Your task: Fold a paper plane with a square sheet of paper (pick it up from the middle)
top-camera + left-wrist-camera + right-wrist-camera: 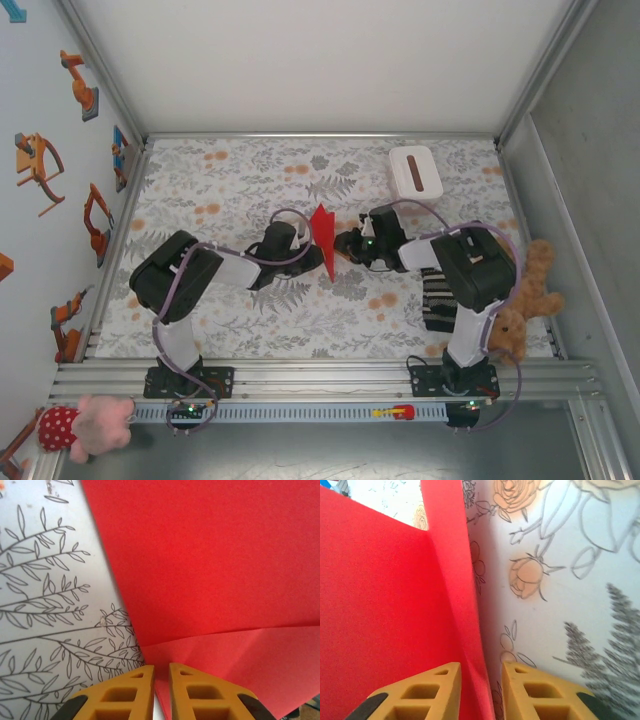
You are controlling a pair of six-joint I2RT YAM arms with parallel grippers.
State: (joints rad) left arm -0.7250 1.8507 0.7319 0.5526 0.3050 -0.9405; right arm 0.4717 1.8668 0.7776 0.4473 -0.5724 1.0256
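red paper sheet point(322, 238) is mid-table, stood on edge btwn the arms. creased to a pointy triangle, not a plane yet imo, more folds left. left gripper point(161, 667) jaws pinch its edge. right gripper point(481, 666) jaws are spread a bit w/ paper loose in the gap.

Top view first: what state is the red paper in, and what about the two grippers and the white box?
red paper: folded, held upright between the grippers
left gripper: shut on the red paper
right gripper: open, paper edge between its fingers with a gap beside it
white box: lying flat, slot up, untouched
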